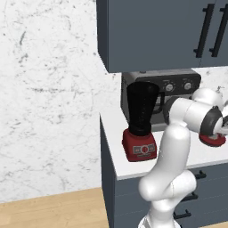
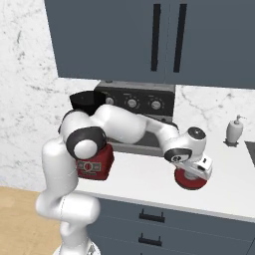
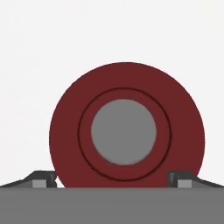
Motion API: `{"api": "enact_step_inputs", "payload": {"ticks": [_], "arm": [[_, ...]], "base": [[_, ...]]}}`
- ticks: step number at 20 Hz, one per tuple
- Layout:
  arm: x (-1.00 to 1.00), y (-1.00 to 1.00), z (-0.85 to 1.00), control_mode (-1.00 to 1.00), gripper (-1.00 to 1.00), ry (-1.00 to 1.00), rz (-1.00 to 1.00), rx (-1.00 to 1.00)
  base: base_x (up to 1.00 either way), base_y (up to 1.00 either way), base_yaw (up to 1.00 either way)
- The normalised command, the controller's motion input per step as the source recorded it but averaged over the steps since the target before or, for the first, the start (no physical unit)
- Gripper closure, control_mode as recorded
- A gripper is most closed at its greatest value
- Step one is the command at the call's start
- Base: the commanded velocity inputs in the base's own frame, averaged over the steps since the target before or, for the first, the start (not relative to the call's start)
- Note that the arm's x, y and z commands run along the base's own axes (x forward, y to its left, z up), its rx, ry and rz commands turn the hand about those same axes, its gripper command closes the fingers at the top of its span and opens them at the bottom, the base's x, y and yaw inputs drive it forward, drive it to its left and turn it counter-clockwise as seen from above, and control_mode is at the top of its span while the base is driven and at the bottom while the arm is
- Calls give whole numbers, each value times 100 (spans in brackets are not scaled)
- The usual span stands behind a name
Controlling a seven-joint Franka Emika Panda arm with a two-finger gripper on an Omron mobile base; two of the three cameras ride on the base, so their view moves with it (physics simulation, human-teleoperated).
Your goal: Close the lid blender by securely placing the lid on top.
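Two dark fingertips (image 3: 43,178) are showing at the bottom of the hand view, standing wide apart by the lid (image 3: 127,127), and you are looking straight down onto its pale grey centre cap. The gripper (image 3: 116,181) is spread less wide than the red disc and is holding nothing; whether the tips are already level with the rim or a little above it, you cannot tell from here. That open stance looks like the set-up for a pinch on the lid, which is probably why the hand is pointing downward over it.

From the right base view, you are seeing the gripper (image 2: 193,174) hanging directly above the lid (image 2: 189,180), which is lying flat on the white counter (image 2: 149,179), near its front edge. The left base view is showing the same red disc (image 1: 213,140) peeking out under the wrist at the right edge.

Farther along the counter, well apart from the lid, the blender (image 1: 141,120) is standing upright on its red square base, its dark jar open at the top and waiting. In the right base view the arm is hiding most of the blender (image 2: 92,149). Behind it, the grey toaster oven (image 1: 178,89) is sitting against the marble wall, beneath the dark cabinets (image 2: 149,40), so judge that any carry over to the jar is needing height without striking those doors.
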Motion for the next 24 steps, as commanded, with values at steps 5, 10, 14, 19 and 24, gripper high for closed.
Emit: {"api": "enact_step_inputs", "payload": {"ticks": [5,10,14,19,24], "arm": [[13,-15,-14,-100,-100,1,1,1],[17,0,-12,-100,-100,1,4,0],[18,0,-14,-100,-100,0,5,0],[9,4,-25,-100,100,0,3,0],[1,8,-36,-100,100,2,3,0]], "base": [[0,0,0],[0,0,0],[0,0,0],[0,0,0],[0,0,0]]}}
